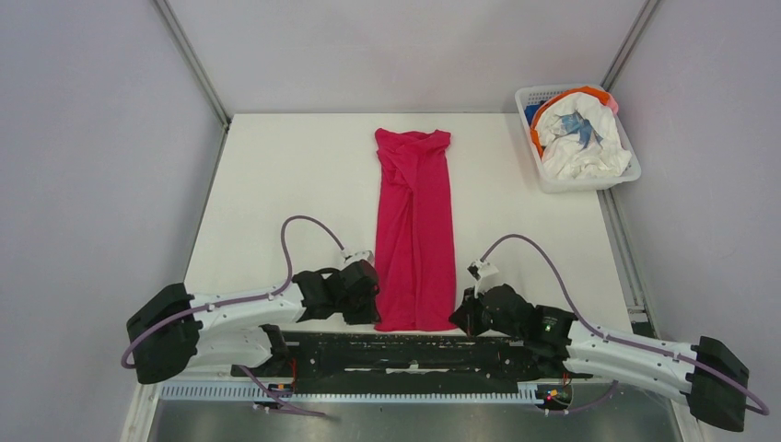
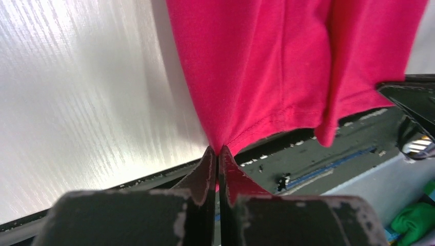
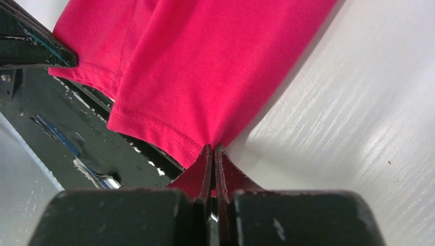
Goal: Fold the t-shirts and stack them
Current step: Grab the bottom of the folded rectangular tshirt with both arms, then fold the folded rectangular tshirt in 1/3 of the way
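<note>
A magenta-red t-shirt [image 1: 416,230] lies folded into a long narrow strip down the middle of the white table [image 1: 276,184], its hem at the near edge. My left gripper [image 1: 376,308] is shut on the hem's near left corner, seen in the left wrist view [image 2: 218,152] with the red cloth [image 2: 267,66] running away from the tips. My right gripper [image 1: 458,318] is shut on the near right corner, seen in the right wrist view [image 3: 213,148] pinching the cloth [image 3: 195,66]. A white t-shirt with blue print [image 1: 580,138] and orange cloth [image 1: 534,138] lie in the basket.
A white plastic basket [image 1: 589,182] stands at the table's far right corner. A black rail [image 1: 414,350] carrying the arm bases runs along the near edge. Grey walls close in both sides and the back.
</note>
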You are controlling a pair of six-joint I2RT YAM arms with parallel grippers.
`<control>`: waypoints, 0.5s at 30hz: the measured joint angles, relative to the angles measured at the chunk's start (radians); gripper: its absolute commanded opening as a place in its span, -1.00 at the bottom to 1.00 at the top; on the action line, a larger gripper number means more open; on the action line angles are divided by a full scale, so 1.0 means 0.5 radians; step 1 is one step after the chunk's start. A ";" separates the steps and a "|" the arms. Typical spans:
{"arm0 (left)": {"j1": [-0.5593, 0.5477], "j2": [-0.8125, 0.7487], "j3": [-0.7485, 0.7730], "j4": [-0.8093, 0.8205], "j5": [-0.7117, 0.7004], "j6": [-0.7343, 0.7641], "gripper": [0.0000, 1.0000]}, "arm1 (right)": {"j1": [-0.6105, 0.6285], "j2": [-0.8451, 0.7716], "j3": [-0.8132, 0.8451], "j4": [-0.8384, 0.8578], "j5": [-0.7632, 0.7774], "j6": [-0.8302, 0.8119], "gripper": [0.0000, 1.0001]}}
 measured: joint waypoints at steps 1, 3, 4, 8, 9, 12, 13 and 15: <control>0.001 -0.040 -0.001 -0.006 0.001 0.000 -0.96 | 0.001 -0.014 0.000 0.000 -0.001 -0.002 -1.00; 0.000 -0.085 0.005 -0.004 0.007 0.002 -0.96 | 0.002 -0.031 0.002 -0.002 0.008 -0.011 -1.00; 0.001 -0.089 0.017 -0.008 0.008 0.002 -0.96 | 0.002 -0.032 0.013 -0.008 0.027 -0.022 -1.00; 0.036 -0.052 0.137 -0.019 0.005 0.040 -0.96 | 0.002 0.014 0.130 -0.057 0.138 -0.082 -1.00; 0.060 -0.032 0.180 -0.015 0.004 0.057 -0.96 | 0.001 0.037 0.180 -0.066 0.178 -0.105 -1.00; 0.173 0.031 0.301 0.013 0.002 0.108 -0.96 | -0.025 0.136 0.338 -0.062 0.285 -0.174 -1.00; 0.224 0.050 0.336 0.028 0.005 0.127 -0.96 | -0.053 0.195 0.404 -0.061 0.309 -0.204 -1.00; 0.320 0.085 0.397 0.050 0.005 0.168 -0.96 | -0.134 0.307 0.517 -0.054 0.345 -0.259 -1.00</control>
